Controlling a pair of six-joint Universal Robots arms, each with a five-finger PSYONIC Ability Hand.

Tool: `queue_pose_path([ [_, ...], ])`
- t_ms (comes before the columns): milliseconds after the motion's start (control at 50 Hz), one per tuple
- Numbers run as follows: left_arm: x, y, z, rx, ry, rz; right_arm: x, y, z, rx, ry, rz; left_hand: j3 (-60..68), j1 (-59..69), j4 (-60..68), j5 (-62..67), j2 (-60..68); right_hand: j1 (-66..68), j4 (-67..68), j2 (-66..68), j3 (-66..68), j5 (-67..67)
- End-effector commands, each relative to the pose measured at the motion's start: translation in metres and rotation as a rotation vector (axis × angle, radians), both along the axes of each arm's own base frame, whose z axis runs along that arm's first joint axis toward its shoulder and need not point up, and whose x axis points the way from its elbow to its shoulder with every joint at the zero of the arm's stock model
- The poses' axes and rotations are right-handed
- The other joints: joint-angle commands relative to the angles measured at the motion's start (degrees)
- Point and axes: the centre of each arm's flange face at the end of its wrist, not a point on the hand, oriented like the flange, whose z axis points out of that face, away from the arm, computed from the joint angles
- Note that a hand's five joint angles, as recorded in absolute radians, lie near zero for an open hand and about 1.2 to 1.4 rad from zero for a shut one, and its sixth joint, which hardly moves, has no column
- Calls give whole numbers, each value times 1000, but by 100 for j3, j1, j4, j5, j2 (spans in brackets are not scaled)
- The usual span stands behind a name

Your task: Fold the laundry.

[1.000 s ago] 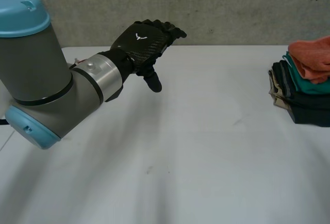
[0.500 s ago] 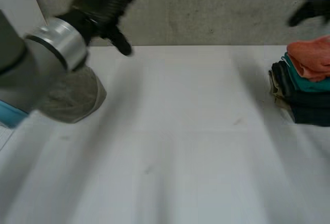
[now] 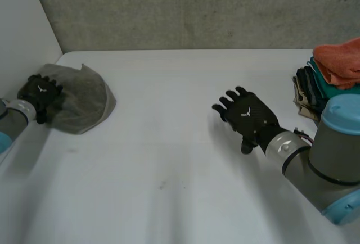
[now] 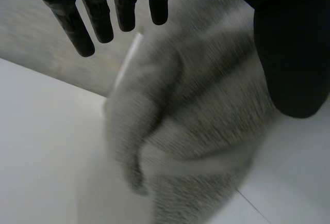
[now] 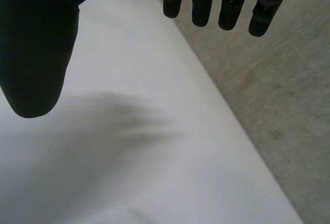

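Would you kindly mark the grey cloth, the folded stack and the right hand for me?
grey cloth (image 3: 84, 100), head view, its middle.
folded stack (image 3: 329, 109), head view, a dark layer.
right hand (image 3: 250, 117), head view, its back.

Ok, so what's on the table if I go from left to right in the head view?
Going across: left robot hand → grey cloth → right robot hand → stack of folded clothes.

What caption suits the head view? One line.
Left hand at grey cloth, right hand open over table, folded stack to its right.
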Motion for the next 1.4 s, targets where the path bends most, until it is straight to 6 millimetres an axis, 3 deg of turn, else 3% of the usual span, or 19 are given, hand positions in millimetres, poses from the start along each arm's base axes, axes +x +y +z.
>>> queue_pose_path([
  [20, 2, -17, -21, -23, 32, -12, -8, 7, -13, 43, 21, -16, 3066, 3162, 3116, 2992, 3089, -300, -187, -196, -186, -284],
  [60, -3, -21, -17, -48, 93, -15, -12, 4, -15, 50, 23, -31, 6759, 6854, 6809, 6685, 6781, -300, -187, -196, -186, -284],
  [140, -21, -21, 2, -101, 197, -23, -24, -3, -17, 61, 27, -74, 6773, 6868, 6823, 6698, 6795, -300, -187, -196, -186, -284],
  [220, -50, -4, 61, -180, 307, -56, -26, -4, -15, 54, 26, -86, 6773, 6868, 6823, 6698, 6795, -300, -187, -196, -186, -284],
  [300, -75, 27, 113, -237, 425, -110, -29, -8, -9, 36, 19, -99, 6773, 6868, 6823, 6698, 6795, -300, -187, -196, -186, -284],
  [440, -166, 128, 190, -215, 697, -371, -35, -15, 7, -2, -10, -131, 6773, 6868, 6823, 6698, 6795, -300, -187, -196, -186, -284],
  [540, -208, 184, 197, -117, 810, -503, -46, -24, 17, -10, -50, -179, 6773, 6868, 6823, 6698, 6795, -300, -187, -196, -186, -284],
  [600, -244, 214, 164, 4, 799, -572, -51, -27, 18, 7, -69, -197, 6773, 6868, 6823, 6698, 6795, -300, -187, -196, -186, -284],
  [640, -250, 217, 154, 24, 786, -569, -52, -28, 18, 13, -74, -205, 6773, 6868, 6823, 6698, 6795, -300, -187, -196, -186, -284],
  [660, -250, 215, 148, 26, 774, -554, -53, -28, 17, 20, -74, -207, 6773, 6868, 6823, 6698, 6795, -300, -187, -196, -186, -284],
  [680, -249, 209, 142, 11, 751, -516, -53, -28, 16, 23, -73, -206, 3894, 3989, 3944, 3820, 3916, -300, -187, -196, -186, -284],
  [720, -243, 199, 141, -26, 713, -470, -54, -28, 15, 24, -74, -206, 1418, 1513, 1468, 1343, 1440, -300, -187, -196, -186, -284],
  [780, -212, 164, 140, -128, 584, -341, -56, -28, 14, 29, -73, -208, 250, 345, 300, 176, 273, -300, -187, -196, -186, -284],
  [900, -145, 105, 118, -203, 311, -148, -54, -28, 15, 24, -74, -201, 30, 125, 80, -45, 52, -300, -187, -196, -186, -284],
  [1000, -74, 58, 84, -176, 98, -14, -55, -29, 14, 28, -73, -203, 47, 142, 97, -28, 69, -300, -187, -196, -186, -284],
  [1240, -32, 6, 4, -65, 25, -54, -54, -29, 8, 40, -68, -206, 550, 645, 600, 475, 572, -300, -187, -196, -186, -284],
  [1280, -32, 3, -1, -68, 26, -57, -54, -29, 6, 44, -66, -208, 1454, 1549, 1504, 1379, 1476, -300, -187, -196, -186, -284],
  [1360, -37, -2, -1, -87, 45, -62, -55, -31, 2, 53, -61, -214, 6765, 6860, 6815, 6690, 6787, -300, -187, -196, -186, -284],
  [1400, -43, -3, 4, -118, 63, -64, -55, -31, 2, 54, -60, -216, 6773, 6868, 6823, 6698, 6795, -300, -187, -196, -186, -284],
])
